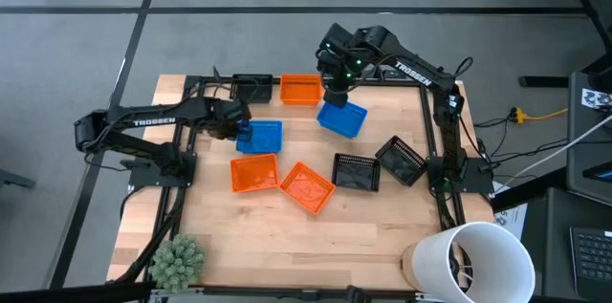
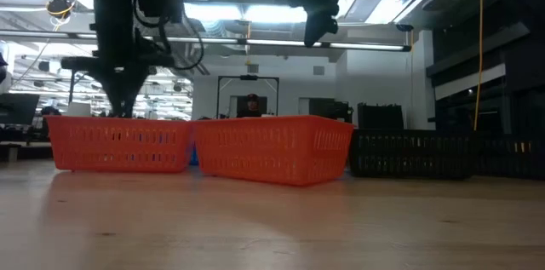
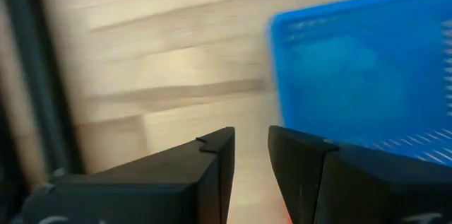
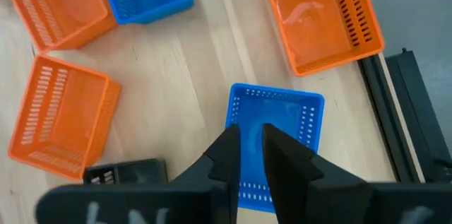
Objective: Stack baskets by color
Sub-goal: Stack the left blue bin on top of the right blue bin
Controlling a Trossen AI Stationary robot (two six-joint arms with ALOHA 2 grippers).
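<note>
R gripper (image 1: 337,93) hangs near the bench's far edge, jaws empty above a blue mesh plastic basket. L gripper (image 1: 239,131) sits beside another blue mesh basket (image 1: 260,137) mid-bench, jaws slightly apart, gripping nothing.

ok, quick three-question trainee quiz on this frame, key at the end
1. How many orange baskets lie on the table?
2. True or false: a black basket sits nested inside an orange one.
3. Which claw is over the angled blue basket: A, the left claw, or B, the right claw?
Key: 1 three; 2 false; 3 B.
</note>
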